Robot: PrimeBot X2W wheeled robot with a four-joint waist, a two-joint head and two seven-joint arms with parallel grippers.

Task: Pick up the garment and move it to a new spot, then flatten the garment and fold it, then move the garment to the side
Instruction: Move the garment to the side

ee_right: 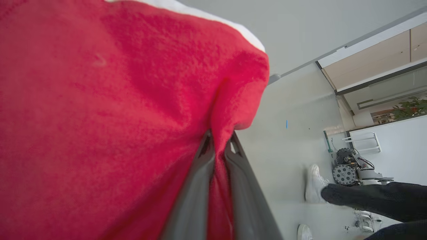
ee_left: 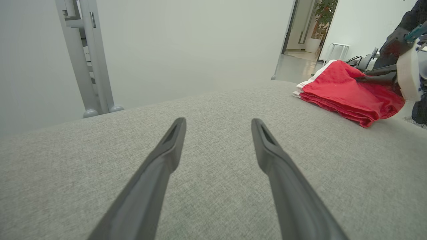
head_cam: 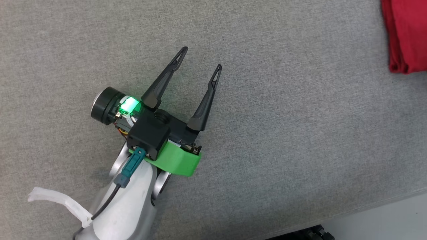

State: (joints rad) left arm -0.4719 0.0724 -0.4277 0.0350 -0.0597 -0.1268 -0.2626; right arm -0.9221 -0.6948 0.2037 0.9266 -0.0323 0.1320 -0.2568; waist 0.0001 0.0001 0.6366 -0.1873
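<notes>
Red garment [head_cam: 407, 33] cropped at edge, pinched by right tool [ee_right: 219, 137], left tool [head_cam: 201, 57] spread

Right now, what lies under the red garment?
The red garment lies folded on the grey fabric surface. The right gripper is shut on one fold. Whether anything lies between garment and surface is hidden by the cloth.

A grey woven fabric surface [head_cam: 300, 133] spreads across the head view, with pale floor [head_cam: 383, 216] at 5 o'clock. In the left wrist view a plain white wall [ee_left: 183, 43] stands behind it, with a grey metal post [ee_left: 90, 56] at 11 o'clock and a doorway [ee_left: 298, 33] with a potted plant [ee_left: 322, 15] at 1 o'clock. The light is even and soft.
</notes>
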